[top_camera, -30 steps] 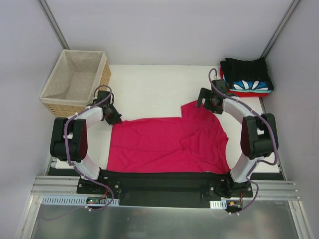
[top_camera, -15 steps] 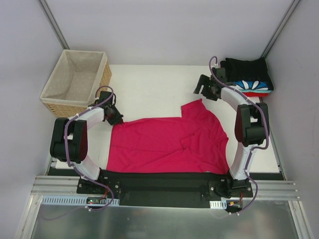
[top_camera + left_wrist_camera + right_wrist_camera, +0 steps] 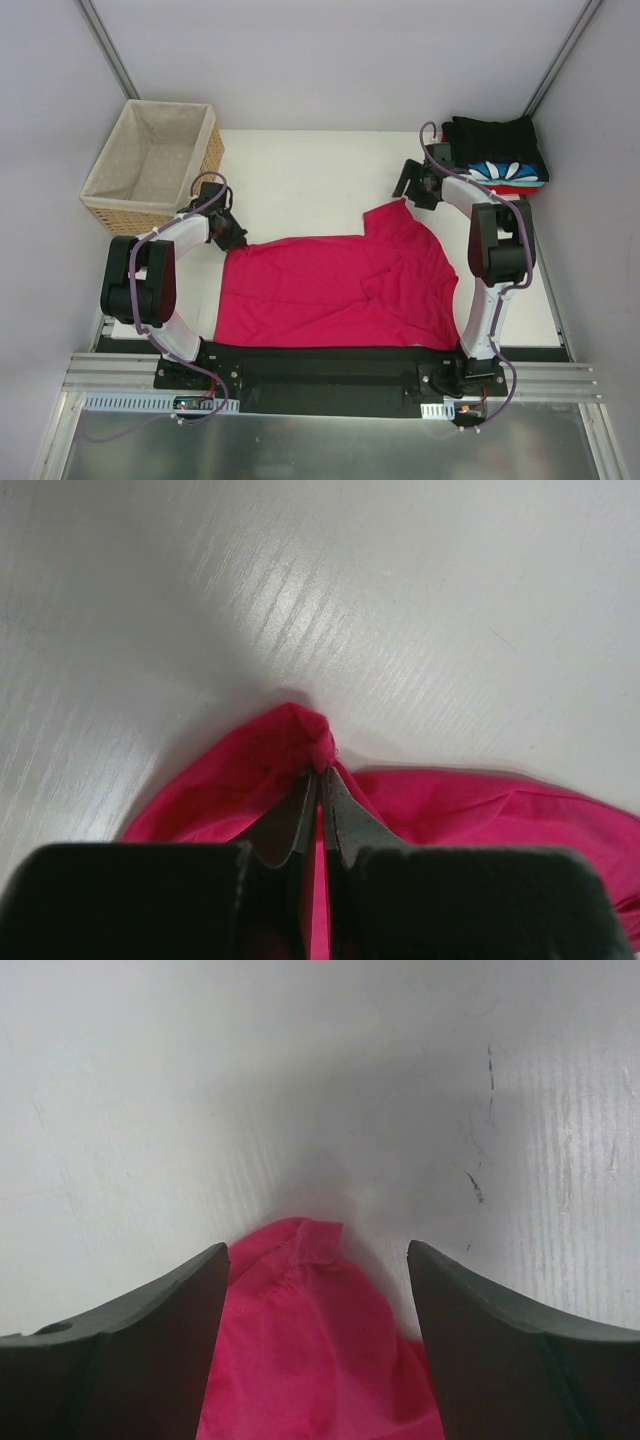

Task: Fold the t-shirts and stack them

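A crimson-pink t-shirt (image 3: 335, 290) lies spread on the white table in the top view. My left gripper (image 3: 236, 241) is shut on its far left corner; in the left wrist view a small bunch of pink cloth (image 3: 300, 742) sits pinched at the tips of my left gripper (image 3: 321, 773). My right gripper (image 3: 404, 191) is open at the shirt's far right corner. In the right wrist view that corner (image 3: 310, 1300) lies between the spread fingers (image 3: 170, 1310) of my right gripper (image 3: 318, 1250), untouched. Folded black, blue-white and red t-shirts (image 3: 498, 155) are stacked at the far right.
A wicker basket (image 3: 150, 165) with beige lining stands at the far left, just beyond my left gripper. Grey walls close in on both sides. The black rail (image 3: 320, 365) with the arm bases runs along the near edge.
My right gripper moved, open, towards the far side, came down over the shirt's far right corner, and its fingers are narrowing. The left gripper holds still.
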Robot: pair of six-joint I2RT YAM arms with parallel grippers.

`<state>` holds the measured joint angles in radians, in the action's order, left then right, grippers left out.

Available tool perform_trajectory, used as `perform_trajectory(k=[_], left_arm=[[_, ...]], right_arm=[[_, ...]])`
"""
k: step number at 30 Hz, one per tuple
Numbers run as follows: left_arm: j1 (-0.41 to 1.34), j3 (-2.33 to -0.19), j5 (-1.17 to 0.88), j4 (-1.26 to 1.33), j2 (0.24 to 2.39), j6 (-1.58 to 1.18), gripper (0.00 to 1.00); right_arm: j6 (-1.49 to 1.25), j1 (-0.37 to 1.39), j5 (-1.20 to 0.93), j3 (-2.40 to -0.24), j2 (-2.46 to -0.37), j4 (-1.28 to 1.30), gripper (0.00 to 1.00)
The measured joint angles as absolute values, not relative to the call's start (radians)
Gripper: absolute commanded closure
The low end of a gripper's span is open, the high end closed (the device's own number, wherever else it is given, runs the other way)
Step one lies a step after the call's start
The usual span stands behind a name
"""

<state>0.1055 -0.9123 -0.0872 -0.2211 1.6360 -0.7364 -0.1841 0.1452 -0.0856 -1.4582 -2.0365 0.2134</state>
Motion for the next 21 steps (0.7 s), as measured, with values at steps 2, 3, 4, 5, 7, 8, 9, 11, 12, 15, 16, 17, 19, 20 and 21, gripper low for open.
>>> perform_trajectory(k=[2, 3, 4, 5, 7, 8, 9, 11, 12, 15, 16, 17, 19, 20, 21], left_arm=[[0.105, -0.915, -0.088, -0.222, 1.636, -0.741, 1.0], [0.105, -0.915, -0.088, -0.223, 1.636, -0.743, 1.0], [0.105, -0.916, -0.088, -0.223, 1.636, -0.744, 1.0], [0.105, -0.916, -0.088, -0.223, 1.636, -0.744, 1.0], [0.105, -0.918, -0.088, -0.223, 1.636, -0.746, 1.0], [0.105, -0.918, -0.088, -0.224, 1.637, -0.746, 1.0], [0.105, -0.918, -0.088, -0.224, 1.637, -0.746, 1.0], [0.105, -0.918, -0.088, -0.223, 1.639, -0.746, 1.0], [0.105, -0.918, -0.088, -0.223, 1.639, -0.746, 1.0], [0.105, -0.918, -0.087, -0.223, 1.641, -0.747, 1.0], [0.105, -0.918, -0.087, -0.223, 1.641, -0.747, 1.0], [0.105, -0.918, -0.087, -0.223, 1.641, -0.747, 1.0], [0.105, -0.918, -0.087, -0.223, 1.641, -0.747, 1.0], [0.105, -0.919, -0.087, -0.223, 1.641, -0.747, 1.0], [0.105, -0.919, -0.087, -0.223, 1.641, -0.747, 1.0]], right_arm=[[-0.188, 0.144, -0.086, -1.458, -2.043, 0.214, 0.32], [-0.192, 0.144, -0.086, -1.458, -2.046, 0.213, 0.4], [-0.195, 0.143, -0.086, -1.458, -2.049, 0.213, 0.42], [-0.199, 0.143, -0.086, -1.458, -2.054, 0.213, 0.45], [-0.205, 0.141, -0.086, -1.458, -2.064, 0.213, 0.54], [-0.206, 0.141, -0.086, -1.458, -2.069, 0.213, 0.57], [-0.209, 0.141, -0.086, -1.458, -2.075, 0.213, 0.6], [-0.212, 0.141, -0.086, -1.459, -2.077, 0.213, 0.63], [-0.215, 0.141, -0.086, -1.459, -2.079, 0.213, 0.66], [-0.22, 0.141, -0.086, -1.464, -2.086, 0.213, 0.75], [-0.22, 0.141, -0.086, -1.467, -2.089, 0.213, 0.78], [-0.222, 0.141, -0.086, -1.47, -2.091, 0.213, 0.86], [-0.221, 0.141, -0.085, -1.472, -2.094, 0.214, 0.99], [-0.223, 0.141, -0.084, -1.472, -2.096, 0.214, 1.0], [-0.223, 0.141, -0.083, -1.472, -2.096, 0.215, 0.99]])
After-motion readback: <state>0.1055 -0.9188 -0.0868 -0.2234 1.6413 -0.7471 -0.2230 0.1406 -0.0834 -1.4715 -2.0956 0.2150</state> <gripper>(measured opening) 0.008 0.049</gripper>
